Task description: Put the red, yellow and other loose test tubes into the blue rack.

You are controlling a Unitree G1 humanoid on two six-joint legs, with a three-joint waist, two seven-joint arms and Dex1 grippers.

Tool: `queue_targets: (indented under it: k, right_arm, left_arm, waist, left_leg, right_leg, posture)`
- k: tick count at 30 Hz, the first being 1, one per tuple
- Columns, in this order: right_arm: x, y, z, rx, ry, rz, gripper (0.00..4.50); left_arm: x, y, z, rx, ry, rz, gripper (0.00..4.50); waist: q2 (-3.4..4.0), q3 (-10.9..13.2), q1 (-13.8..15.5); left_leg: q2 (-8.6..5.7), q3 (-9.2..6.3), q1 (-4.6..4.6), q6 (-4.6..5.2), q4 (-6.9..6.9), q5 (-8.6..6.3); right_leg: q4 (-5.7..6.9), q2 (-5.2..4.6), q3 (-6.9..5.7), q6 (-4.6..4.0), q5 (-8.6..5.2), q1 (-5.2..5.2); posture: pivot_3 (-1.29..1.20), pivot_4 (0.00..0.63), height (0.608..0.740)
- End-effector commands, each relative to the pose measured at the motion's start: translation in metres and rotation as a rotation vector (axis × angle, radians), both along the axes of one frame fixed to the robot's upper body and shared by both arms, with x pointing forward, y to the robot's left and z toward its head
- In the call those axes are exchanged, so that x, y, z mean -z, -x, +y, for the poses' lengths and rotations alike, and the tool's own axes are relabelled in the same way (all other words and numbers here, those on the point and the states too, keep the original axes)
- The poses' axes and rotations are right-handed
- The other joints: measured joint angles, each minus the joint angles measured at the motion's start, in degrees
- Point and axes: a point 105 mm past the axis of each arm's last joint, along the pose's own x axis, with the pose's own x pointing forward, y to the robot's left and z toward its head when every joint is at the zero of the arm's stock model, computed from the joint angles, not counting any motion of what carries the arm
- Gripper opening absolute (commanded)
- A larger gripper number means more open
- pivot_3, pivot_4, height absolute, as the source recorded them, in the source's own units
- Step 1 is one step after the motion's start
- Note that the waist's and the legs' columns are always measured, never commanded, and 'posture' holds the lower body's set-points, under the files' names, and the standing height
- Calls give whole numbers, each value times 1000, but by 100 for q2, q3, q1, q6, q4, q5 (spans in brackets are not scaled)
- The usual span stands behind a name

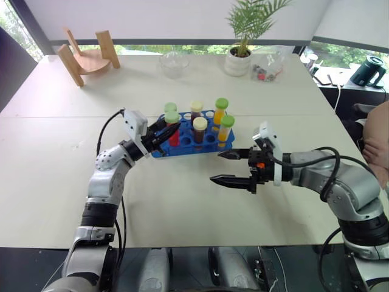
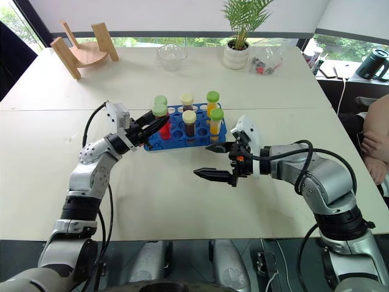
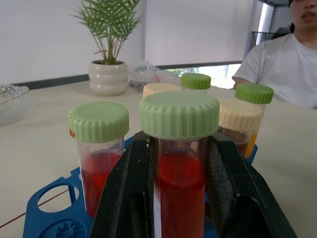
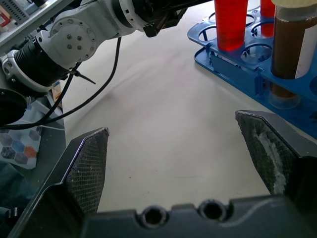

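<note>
The blue rack (image 1: pixel 185 149) stands mid-table and holds several capped tubes: a red one (image 3: pixel 101 168), two brown ones with cream caps (image 1: pixel 200 129) and two yellow ones with green caps (image 1: pixel 226 129). My left gripper (image 1: pixel 170 132) is shut on a red test tube (image 3: pixel 179 188) with a green cap (image 1: pixel 172 117). That tube is upright at the rack's left end, its lower end still above a hole (image 4: pixel 230 29). My right gripper (image 1: pixel 216 167) hovers open and holds nothing, just in front of the rack's right end.
At the table's far side are a wooden stand (image 1: pixel 88 58), a glass bowl (image 1: pixel 174 64), a potted plant (image 1: pixel 240 58) and a clear bag of small items (image 1: pixel 267 70). A person (image 1: pixel 377 146) sits at the right edge. Bare tabletop lies in front of the rack.
</note>
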Motion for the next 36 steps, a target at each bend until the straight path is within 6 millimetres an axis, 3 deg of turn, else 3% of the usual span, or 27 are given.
queue_targets:
  k: [1,8,11,16,19,27,36]
  right_arm:
    - [-8,1,3,-16,-20,-39,4500]
    - [-6,3,4,-17,-23,-29,4500]
    - [-2,7,0,-17,-8,-9,4500]
    - [15,13,-43,45,93,66,4500]
    - [21,12,-58,78,122,80,4500]
    - [26,5,-64,92,133,71,4500]
    - [28,1,-65,94,140,62,4500]
  left_arm:
    - [-12,0,7,-13,3,-51,1336]
    - [-16,-4,22,-45,-58,-72,4481]
    - [-24,-4,40,-83,-138,-46,4481]
    - [7,63,83,62,-379,251,4481]
    - [15,89,99,77,-425,361,4481]
    - [32,117,113,85,-447,523,4481]
    - [35,116,113,68,-388,541,4481]
  waist:
    - [0,0,-1]
    - [0,0,6]
    - [0,1,6]
    - [10,4,-153]
    - [13,9,-147]
    - [16,11,-135]
    - [15,11,-134]
  left_leg:
    - [0,0,0,0,0,0]
    - [0,0,-1,0,-1,0]
    - [0,0,-1,0,-1,0]
    - [11,13,-4,9,-23,-6]
    - [20,27,-4,26,-27,-17]
    - [24,53,-2,26,-11,-17]
    - [29,56,-5,30,-19,-20]
  right_leg:
    - [0,0,0,0,0,0]
    - [-1,-1,0,0,0,0]
    - [-2,0,-1,0,0,-1]
    - [-24,0,6,-2,-1,-8]
    - [-44,1,8,-4,-2,-7]
    - [-73,-3,24,-32,-9,3]
    - [-77,2,26,-19,-2,-3]
  posture:
    - [0,150,740]
    - [0,150,740]
    - [0,150,740]
    - [0,150,740]
    - [0,150,740]
    - [0,150,740]
    - [0,150,740]
